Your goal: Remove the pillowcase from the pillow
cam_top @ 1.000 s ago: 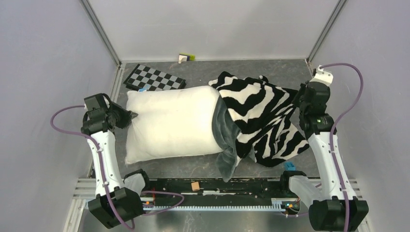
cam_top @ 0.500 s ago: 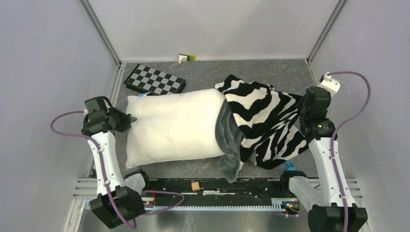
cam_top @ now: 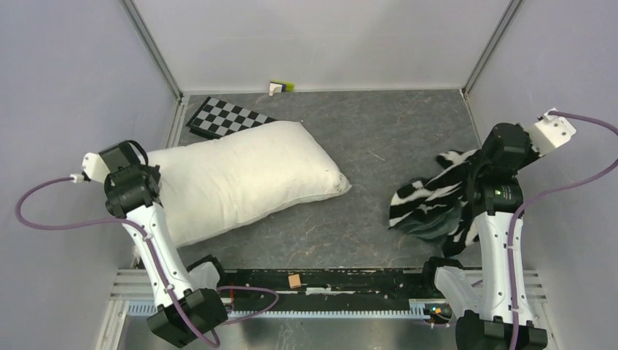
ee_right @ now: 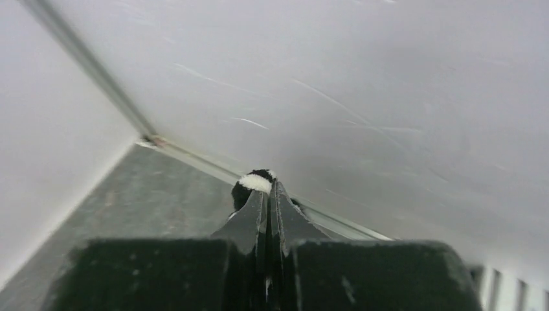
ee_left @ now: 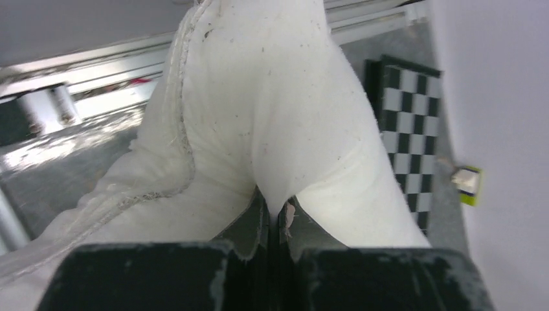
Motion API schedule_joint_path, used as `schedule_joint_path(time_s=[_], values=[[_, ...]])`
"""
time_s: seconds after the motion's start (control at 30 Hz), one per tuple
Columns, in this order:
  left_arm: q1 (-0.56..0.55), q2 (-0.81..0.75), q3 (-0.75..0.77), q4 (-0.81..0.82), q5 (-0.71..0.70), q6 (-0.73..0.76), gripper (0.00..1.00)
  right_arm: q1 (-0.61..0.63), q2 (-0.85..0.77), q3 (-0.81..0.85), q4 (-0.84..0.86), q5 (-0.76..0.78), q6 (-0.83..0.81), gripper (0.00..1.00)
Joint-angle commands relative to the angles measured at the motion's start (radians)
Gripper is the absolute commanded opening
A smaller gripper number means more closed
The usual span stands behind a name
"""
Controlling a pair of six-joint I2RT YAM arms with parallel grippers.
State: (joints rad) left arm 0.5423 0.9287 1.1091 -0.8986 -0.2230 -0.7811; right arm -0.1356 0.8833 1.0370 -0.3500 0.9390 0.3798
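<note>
pillowcase [cam_top: 426,211] pulled off rightward; table [cam_top: 368,197] shows between it and pillow [cam_top: 240,179].

The overhead camera hangs above and behind the arm bases [cam_top: 186,317], which sit at six o'clock. It looks down and forward from far enough to take in the whole table [cam_top: 379,131] up to the back wall [cam_top: 321,44] at twelve.

The left wrist camera peers over the left gripper [ee_left: 274,214], pressed close to the pillow [ee_left: 272,97]. The checkerboard [ee_left: 408,129] at its three o'clock lies at eleven overhead.

The right wrist camera looks past the right gripper [ee_right: 268,194] at pale wall panels [ee_right: 356,97]. With the overhead view it shares a tuft of pillowcase [ee_right: 256,183], the walls and a corner of the table.
</note>
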Motion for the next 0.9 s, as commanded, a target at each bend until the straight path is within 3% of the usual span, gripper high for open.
schedule_joint_path(time_s=[0.0,0.07,0.23,0.43,0.47,0.5,0.53,0.6,0.63,0.7,0.87], values=[[0.001,0.068,0.071,0.250,0.171,-0.060,0.03,-0.001,0.009,0.011,0.244,-0.274,-0.117,0.00],[-0.006,0.107,0.070,0.265,0.257,-0.064,0.02,0.000,0.029,0.008,0.281,-0.497,-0.117,0.00],[-0.092,0.123,0.084,0.313,0.230,-0.022,0.02,0.004,0.179,0.144,0.318,-0.911,-0.073,0.00],[-0.200,0.210,0.176,0.293,0.206,0.031,0.04,0.010,0.374,0.392,0.255,-1.037,-0.053,0.03],[-0.212,0.224,0.196,0.274,0.201,0.037,0.10,0.010,0.379,0.402,0.244,-1.041,-0.058,0.31],[-0.218,0.238,0.213,0.255,0.192,0.041,0.22,0.010,0.375,0.399,0.237,-1.045,-0.068,0.67],[-0.224,0.246,0.226,0.239,0.185,0.049,0.41,0.011,0.365,0.388,0.226,-1.044,-0.081,0.97],[-0.243,0.254,0.249,0.218,0.172,0.073,0.78,0.011,0.334,0.350,0.211,-1.042,-0.097,0.98],[-0.256,0.251,0.260,0.208,0.169,0.087,0.86,0.011,0.311,0.321,0.214,-1.061,-0.110,0.98],[-0.295,0.243,0.279,0.189,0.169,0.113,0.93,0.011,0.264,0.248,0.235,-1.121,-0.137,0.98],[-0.459,0.213,0.306,0.167,0.263,0.187,0.95,0.013,0.125,0.046,0.296,-1.249,-0.144,0.98]])
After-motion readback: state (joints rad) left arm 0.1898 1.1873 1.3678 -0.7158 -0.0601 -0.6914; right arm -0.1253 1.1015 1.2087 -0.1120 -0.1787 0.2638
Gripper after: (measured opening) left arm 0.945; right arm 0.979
